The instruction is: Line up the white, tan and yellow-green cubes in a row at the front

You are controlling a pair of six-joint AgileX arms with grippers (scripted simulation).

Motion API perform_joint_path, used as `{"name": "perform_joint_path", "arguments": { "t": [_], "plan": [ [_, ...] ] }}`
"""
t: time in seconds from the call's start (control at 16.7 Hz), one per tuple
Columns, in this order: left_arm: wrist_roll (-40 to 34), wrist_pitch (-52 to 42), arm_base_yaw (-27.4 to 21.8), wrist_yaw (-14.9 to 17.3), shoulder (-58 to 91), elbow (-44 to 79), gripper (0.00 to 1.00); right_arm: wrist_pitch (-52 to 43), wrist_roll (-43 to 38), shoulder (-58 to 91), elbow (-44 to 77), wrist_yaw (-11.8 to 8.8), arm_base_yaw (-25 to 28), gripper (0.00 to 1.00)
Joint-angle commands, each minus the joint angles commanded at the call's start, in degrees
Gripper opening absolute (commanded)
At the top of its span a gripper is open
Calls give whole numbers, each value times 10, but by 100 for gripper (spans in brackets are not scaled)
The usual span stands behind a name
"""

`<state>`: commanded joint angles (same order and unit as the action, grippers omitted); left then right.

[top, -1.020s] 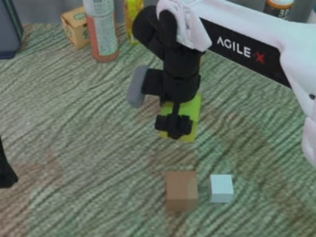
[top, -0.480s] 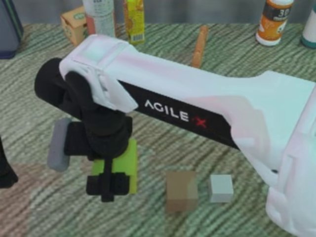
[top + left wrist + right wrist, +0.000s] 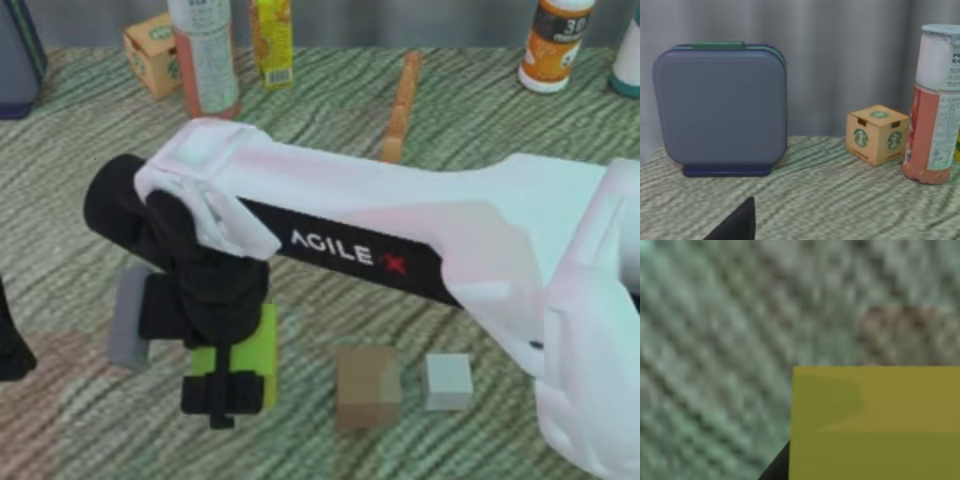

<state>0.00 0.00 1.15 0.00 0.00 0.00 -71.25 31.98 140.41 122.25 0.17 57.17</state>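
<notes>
Now: right tool (image 3: 222, 392) clamped on the yellow-green cube (image 3: 252, 345) at the bench's (image 3: 90, 200) front, left of the others.
Beneath the black tool the cube sits low near the cloth, just left of the tan cube (image 3: 367, 387); the white cube (image 3: 448, 381) lies just right of it. Left arm (image 3: 10, 345) sits parked at the left edge.

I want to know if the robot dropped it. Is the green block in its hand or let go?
In its hand: the right gripper is shut on the green block, left of the brown block.
</notes>
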Motion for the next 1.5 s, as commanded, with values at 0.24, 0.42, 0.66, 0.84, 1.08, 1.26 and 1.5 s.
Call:
{"name": "perform_joint_path", "arguments": {
  "t": [0.24,0.42,0.66,0.84,1.08,1.26,1.5],
  "plan": [
    [0,0,0,0,0,0,100,63,-1,5,-62,1,0,0],
    [0,0,0,0,0,0,100,65,-1,5,-63,1,0,0],
    [0,0,0,0,0,0,100,65,-1,5,-63,1,0,23],
    [0,0,0,0,0,0,100,65,-1,5,-63,1,0,45],
    [0,0,0,0,0,0,100,65,-1,5,-63,1,0,75],
    [0,0,0,0,0,0,100,65,-1,5,-63,1,0,98],
    [0,0,0,0,0,0,100,65,-1,5,-63,1,0,100]
  ]
}}
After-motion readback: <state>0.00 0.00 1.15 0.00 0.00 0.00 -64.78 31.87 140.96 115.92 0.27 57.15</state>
